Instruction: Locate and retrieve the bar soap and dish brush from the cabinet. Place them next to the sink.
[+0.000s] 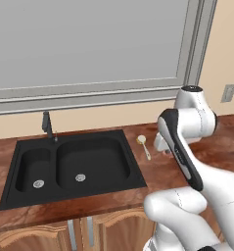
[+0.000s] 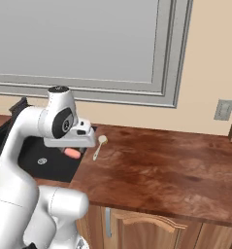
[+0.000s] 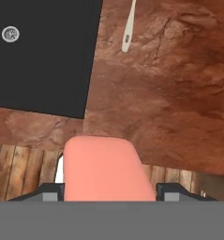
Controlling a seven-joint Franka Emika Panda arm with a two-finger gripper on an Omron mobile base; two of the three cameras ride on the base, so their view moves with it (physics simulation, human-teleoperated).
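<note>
A: Hand cam first. Bar soap sits right btwn the claw tips, pink slab fills the gap. Near end cut off by the bottom edge, can't see the whole bar.

B: So it's gripping?

A: Yep, jaws set wide, clamped on the soap's two sides. Fingers barely poke up, just dark stubs either side.

B: From the right base cam the claw itself is hidden under the wrist, only a bit of pink soap peeks out beneath it, over the sink's right rim.

A: Left base cam, forearm blocks the claw totally. Only a bit of soap visible there.

B: Dish brush?

A: Dish brush lies flat on the table, just right of the sink, well ahead of the claw. In the hand cam, brush shows handle only, head cut off by the top edge.

B: Right base cam gets the full brush, just beside the wrist, head pointing to the wall.

A: Below the claw: sink corner to one side, table to the other. Soap is off the table, held above it. Height hard to judge.
</note>
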